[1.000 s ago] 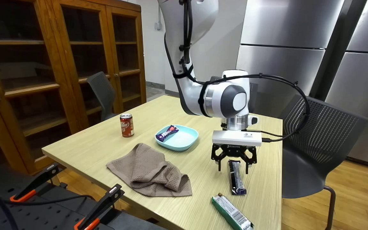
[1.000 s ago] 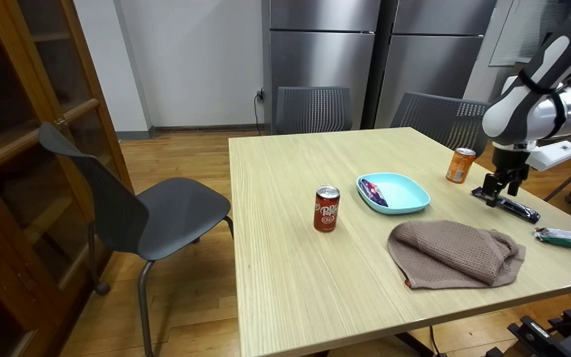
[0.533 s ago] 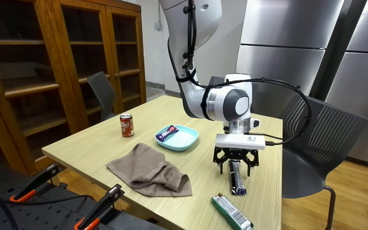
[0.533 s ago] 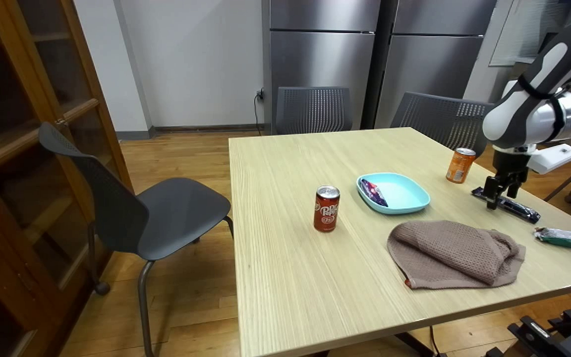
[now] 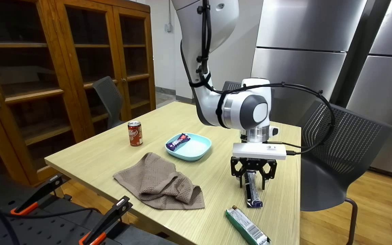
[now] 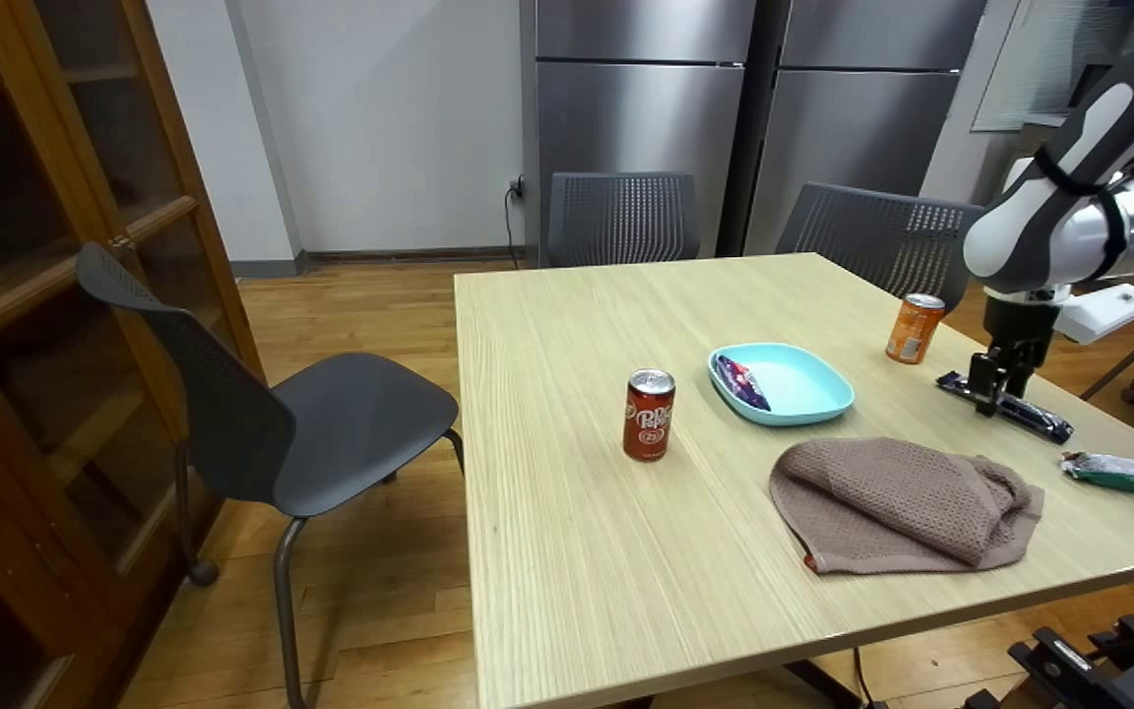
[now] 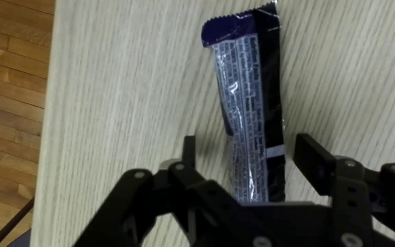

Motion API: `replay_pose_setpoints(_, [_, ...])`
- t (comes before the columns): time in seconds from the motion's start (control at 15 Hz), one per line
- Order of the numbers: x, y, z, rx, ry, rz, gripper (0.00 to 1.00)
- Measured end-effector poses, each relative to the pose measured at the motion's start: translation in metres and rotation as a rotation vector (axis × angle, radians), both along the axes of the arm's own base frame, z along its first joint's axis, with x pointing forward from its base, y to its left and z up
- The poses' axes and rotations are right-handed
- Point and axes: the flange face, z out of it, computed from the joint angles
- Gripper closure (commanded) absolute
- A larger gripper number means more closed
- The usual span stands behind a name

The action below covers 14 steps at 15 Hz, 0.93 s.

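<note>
Inspector: In an exterior view, left to right?

Clerk: Brown cloth [image 5: 162, 186], blue tray [image 5: 197, 147], then gripper [image 5: 252, 187], fingers apart, astride a wrapped bar [image 5: 252, 194] flat on the table [image 5: 216, 185].

Inspector: Step in hand?

Clerk: Apparently alignment for a grasp; next move calls for closing squarely across the bar.

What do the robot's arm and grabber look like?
The Panda arm is white with dark grey patches, silver rings and black cables strapped on. A white box sits above the black gripper, which has two straight fingers and round bolts.
</note>
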Motion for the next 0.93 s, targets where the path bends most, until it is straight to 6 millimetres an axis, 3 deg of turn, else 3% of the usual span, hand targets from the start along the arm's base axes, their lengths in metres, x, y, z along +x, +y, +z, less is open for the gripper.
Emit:
replay_pose_setpoints(0.33, [0.004, 0.005, 0.001, 0.007, -0.004, 0.007, 0.94])
replay_pose_setpoints(0.93, [0.003, -0.004, 0.012, -0.001, -0.021, -0.011, 0.93])
